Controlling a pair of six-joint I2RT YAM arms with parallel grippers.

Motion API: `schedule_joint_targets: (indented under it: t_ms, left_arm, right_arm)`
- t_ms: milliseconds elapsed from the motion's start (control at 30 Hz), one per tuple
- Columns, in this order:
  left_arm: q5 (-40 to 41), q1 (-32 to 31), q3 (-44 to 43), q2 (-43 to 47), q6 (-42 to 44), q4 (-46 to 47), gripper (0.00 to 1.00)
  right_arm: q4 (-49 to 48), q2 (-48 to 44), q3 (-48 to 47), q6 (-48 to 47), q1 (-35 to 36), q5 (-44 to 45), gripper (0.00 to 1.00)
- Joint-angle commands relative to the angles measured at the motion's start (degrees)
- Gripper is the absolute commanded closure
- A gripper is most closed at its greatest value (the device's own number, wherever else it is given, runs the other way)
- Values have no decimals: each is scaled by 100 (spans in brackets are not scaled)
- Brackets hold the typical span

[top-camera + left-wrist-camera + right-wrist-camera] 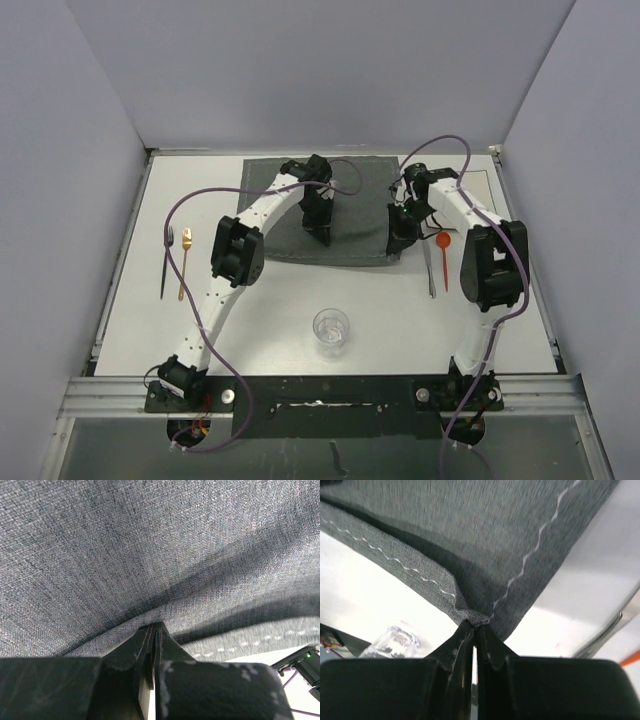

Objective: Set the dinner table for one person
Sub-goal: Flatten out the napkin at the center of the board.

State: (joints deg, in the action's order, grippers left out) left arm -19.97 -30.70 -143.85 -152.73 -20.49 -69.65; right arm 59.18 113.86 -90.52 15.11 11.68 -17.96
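The flat white metal-rimmed surface lies partly hidden under the grey placemat, which the left gripper and right gripper each clamp.

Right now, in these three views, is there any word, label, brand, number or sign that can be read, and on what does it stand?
None can be read.
The placemat shows only white zigzag stitching, no letters.
The clear cup looks plain.
The cutlery is too small to tell.
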Motion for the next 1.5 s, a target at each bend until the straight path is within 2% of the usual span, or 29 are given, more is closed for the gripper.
schedule_joint_targets:
  t_ms: [0,233,333,567,600,667,767,900,1167,1300,1467]
  left_arm:
    - [190,20,-143,-302,20,-181,100]
    - [199,35,-143,-293,-25,-205,100]
    - [213,46,-139,-293,-32,-210,100]
    - [189,47,-152,-293,-60,-207,100]
    - [189,42,-145,-285,-60,-207,100]
    - [195,38,-91,-261,-45,-206,100]
    - [196,44,35,-202,-21,-177,100]
    - [194,64,103,-154,18,-192,100]
    - [151,68,43,-61,70,-232,100]
    - [102,35,-4,89,89,-315,100]
    - [260,100,-53,775,49,-120,100]
  right_arm:
    - [530,-717,287,-223,129,155,100]
    - [910,-1276,883,-376,239,388,100]
    - [1136,-1446,1172,-344,290,810,100]
    - [1307,-1262,1514,-3,337,1539,97]
    - [1279,-1172,1519,26,335,1539,95]
    - [1222,-1079,1499,32,335,1345,82]
    - [1113,-1106,1426,21,343,774,73]
    - [1122,-1252,1153,27,348,493,65]
    - [750,-1481,614,318,386,167,66]
    - [701,-995,64,534,416,523,67]
    - [721,80,-1348,941,421,1089,68]
